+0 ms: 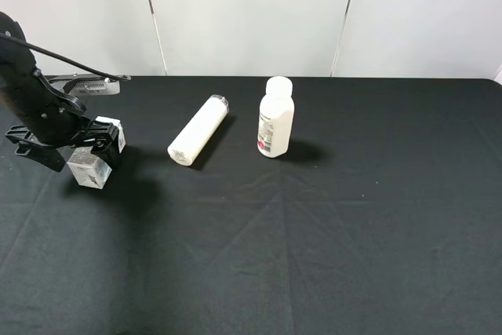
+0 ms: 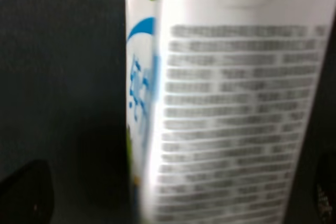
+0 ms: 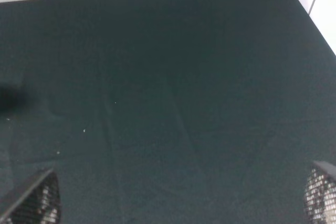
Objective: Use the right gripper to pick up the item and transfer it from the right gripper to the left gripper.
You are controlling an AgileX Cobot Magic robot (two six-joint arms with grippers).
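We see the small white gable-top carton w/ blue print at mid-left of the overhead frame, right at the black cabled left gripper, low over the black-cloth bench. Long axis roughly level. Left jaws: open around it, can't tell if about to grip or letting go. Black right gripper: jaws wide, empty, far from carton. Left arm is nearer.

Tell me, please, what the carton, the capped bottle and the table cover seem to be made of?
Carton: probably coated paperboard, with folded edges and printed panels. Capped bottle: likely opaque white plastic with a faint sheen. Table cover: matte black cloth, creased.
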